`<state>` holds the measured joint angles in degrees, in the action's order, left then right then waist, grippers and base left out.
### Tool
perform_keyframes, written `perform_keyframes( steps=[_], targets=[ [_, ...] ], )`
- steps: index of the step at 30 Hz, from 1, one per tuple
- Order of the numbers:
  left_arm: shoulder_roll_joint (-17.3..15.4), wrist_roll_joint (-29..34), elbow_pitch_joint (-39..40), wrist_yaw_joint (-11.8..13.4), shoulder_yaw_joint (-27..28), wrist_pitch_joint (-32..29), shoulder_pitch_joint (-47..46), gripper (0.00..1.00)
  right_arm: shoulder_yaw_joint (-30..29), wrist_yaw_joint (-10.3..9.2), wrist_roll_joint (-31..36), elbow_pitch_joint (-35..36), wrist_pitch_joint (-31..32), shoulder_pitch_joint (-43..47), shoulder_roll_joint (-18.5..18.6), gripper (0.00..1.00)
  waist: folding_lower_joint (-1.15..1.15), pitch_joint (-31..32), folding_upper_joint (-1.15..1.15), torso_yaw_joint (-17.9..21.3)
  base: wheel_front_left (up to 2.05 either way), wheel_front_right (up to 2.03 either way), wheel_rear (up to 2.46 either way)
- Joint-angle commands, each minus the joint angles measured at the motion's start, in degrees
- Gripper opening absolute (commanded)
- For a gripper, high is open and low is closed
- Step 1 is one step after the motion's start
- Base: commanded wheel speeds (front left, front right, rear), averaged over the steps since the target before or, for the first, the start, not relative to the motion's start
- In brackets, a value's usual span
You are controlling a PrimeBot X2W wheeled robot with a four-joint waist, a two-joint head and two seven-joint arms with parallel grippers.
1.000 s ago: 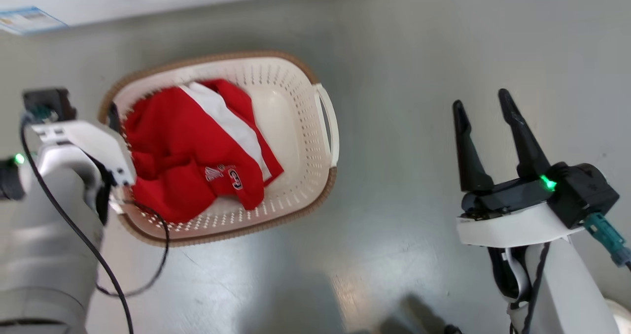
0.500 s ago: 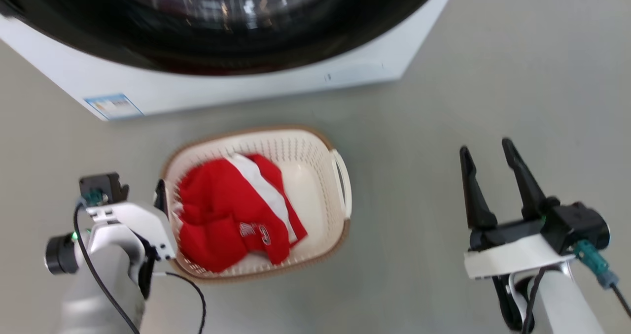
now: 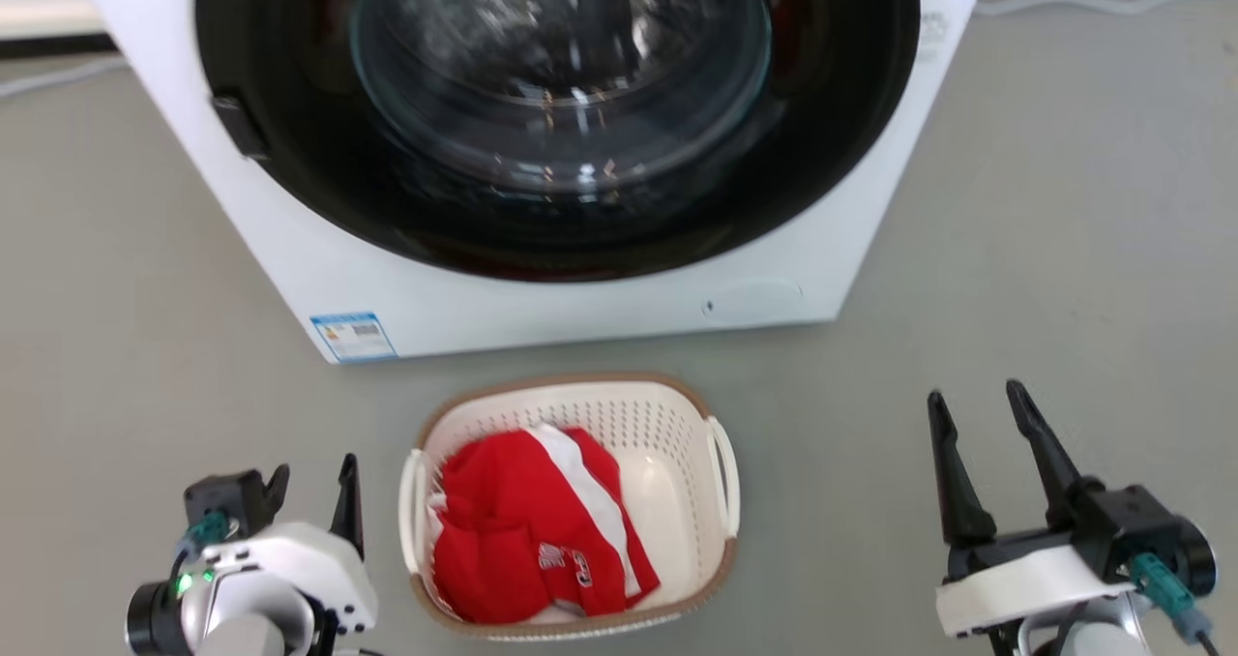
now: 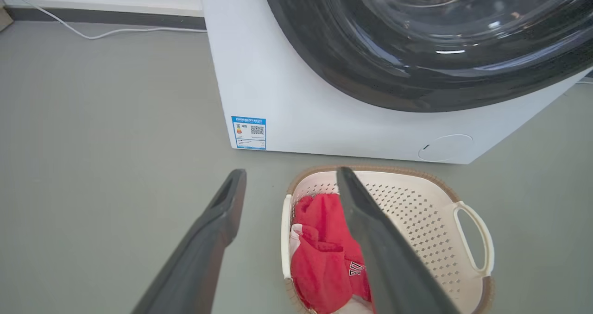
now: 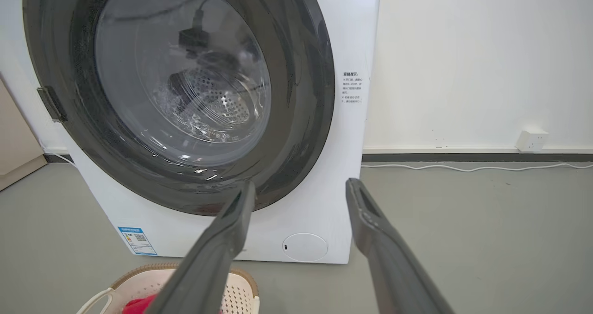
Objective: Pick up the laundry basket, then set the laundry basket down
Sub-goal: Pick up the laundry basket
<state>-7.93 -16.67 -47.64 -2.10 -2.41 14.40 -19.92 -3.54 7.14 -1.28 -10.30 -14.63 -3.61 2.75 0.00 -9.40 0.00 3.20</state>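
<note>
Grey floor [image 3: 1064,201] spans the head view; the laundry basket [image 3: 619,414] sits bottom centre below a washer [image 3: 580,313], between the left gripper [image 3: 314,467] and right gripper [image 3: 975,395], both splayed, empty. Left wrist view: basket lower right. Right wrist view: basket bottom left.

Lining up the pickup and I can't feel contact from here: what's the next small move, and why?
Probably ease the left end effector down and sideways to the basket's left handle. The basket sits on the floor before the washer. Both end effectors are open and touch nothing. The left one is well above and to the left of that handle, while the right end effector stands well off the right handle.
</note>
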Motion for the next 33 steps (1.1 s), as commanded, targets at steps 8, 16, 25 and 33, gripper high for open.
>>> perform_keyframes(
  steps=[8, 16, 25, 33],
  targets=[
    [-1.0, 0.1, 11.9, -0.1, 5.2, 0.6, 8.3, 1.00, 0.6, 0.35, 0.5, 0.2, -0.4, 2.9, 0.1, 1.00, 0.00, 6.2, 0.00, -3.4, 0.00, 0.00, 0.00],
    [0.6, 0.6, 22.6, -0.8, 8.3, 0.6, 15.0, 1.00, 0.2, 0.35, 0.4, -0.1, -0.4, 4.7, 0.1, 1.00, 0.00, 8.6, 0.00, -5.2, 0.00, 0.00, 0.00],
    [1.8, 2.1, 29.5, -1.4, 10.4, 0.6, 21.5, 1.00, -0.2, 0.35, 0.5, -1.0, -0.4, 5.9, 0.1, 1.00, 0.00, 10.6, 0.00, -5.9, 0.00, 0.00, 0.00],
    [2.1, 2.9, 30.5, -1.7, 11.2, 0.6, 23.8, 1.00, -0.9, 0.35, 0.6, -2.4, -0.4, 6.4, 0.1, 1.00, 0.00, 11.9, 0.00, -6.0, 0.00, 0.00, 0.00]
  ],
)
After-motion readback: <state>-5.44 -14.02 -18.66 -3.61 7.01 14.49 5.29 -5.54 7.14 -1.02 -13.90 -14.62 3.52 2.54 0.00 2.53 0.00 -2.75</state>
